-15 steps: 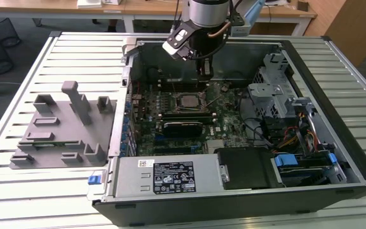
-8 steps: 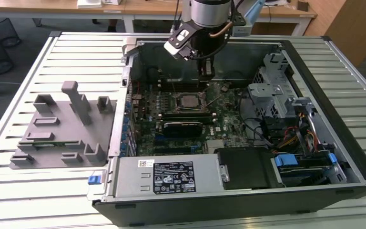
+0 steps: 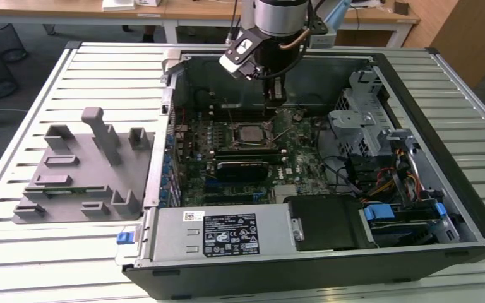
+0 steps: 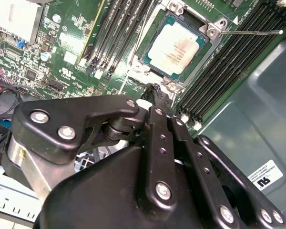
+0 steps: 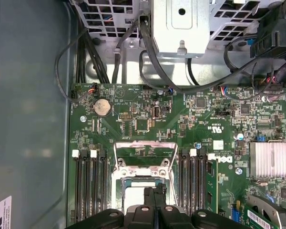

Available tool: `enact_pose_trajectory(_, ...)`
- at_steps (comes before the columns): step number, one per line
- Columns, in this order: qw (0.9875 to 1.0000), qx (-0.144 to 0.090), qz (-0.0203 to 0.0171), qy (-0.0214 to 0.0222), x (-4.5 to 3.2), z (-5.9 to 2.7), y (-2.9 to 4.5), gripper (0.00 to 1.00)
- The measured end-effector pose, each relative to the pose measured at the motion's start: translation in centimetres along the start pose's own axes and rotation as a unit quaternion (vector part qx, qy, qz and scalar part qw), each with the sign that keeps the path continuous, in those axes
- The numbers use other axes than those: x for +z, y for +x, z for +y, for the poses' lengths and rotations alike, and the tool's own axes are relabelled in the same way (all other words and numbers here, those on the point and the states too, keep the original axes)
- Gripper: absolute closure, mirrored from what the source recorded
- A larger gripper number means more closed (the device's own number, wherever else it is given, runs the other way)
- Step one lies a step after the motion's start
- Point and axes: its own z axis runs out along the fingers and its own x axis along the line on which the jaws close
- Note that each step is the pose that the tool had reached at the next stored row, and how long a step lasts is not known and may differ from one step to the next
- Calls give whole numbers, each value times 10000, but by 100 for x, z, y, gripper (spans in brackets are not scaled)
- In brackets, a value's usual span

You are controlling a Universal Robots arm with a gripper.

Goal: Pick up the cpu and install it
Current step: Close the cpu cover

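**Silvery cpu [image 4: 178, 47] seated, socket unlatched**

At the exterior view's left stands a grey parts holder [image 3: 83, 183]. Rightward, the cpu lies in its open socket frame [image 4: 210, 31]. The gripper [image 4: 155, 91], pinched closed and empty, hangs close by. A downward bump could tilt the chip.

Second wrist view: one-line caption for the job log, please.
Closed, empty gripper hovers near one edge of the socket; the cpu lies flat inside it.

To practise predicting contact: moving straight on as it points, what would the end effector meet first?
Likely the edge of the socket frame beside the cpu; the end effector hangs above it, depth unclear.
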Motion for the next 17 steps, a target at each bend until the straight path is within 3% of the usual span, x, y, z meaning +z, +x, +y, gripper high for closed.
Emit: enact_pose_trajectory(17,10000,-1,-1,4,5,104,2,89)
